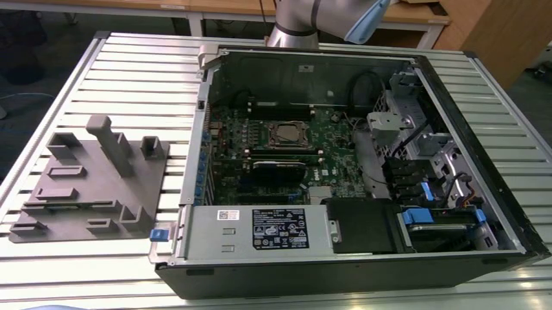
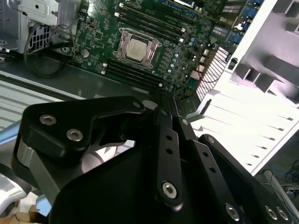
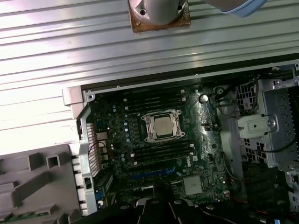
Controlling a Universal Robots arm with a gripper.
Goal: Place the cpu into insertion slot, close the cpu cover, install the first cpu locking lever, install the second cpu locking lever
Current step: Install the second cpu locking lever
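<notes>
Hovering: gripper (image 2: pixel 170 105) above the motherboard (image 1: pixel 285 155), fingers together, empty.
Seated: cpu (image 3: pixel 163 126) in insertion slot (image 3: pixel 147 138), cpu cover (image 3: pixel 162 115) framing it.

The open computer case (image 3: pixel 187 154) sits on a ribbed metal tabletop (image 3: pixel 93 51). On its green motherboard (image 3: pixel 154 154) the cpu (image 3: pixel 163 126) lies seated in the insertion slot (image 3: pixel 148 139), with the silver cpu cover (image 3: pixel 162 114) framing it. A grey fixture block (image 3: pixel 32 186) rests beside the case. The arm's base (image 3: pixel 160 14) stands on the tabletop.
</notes>
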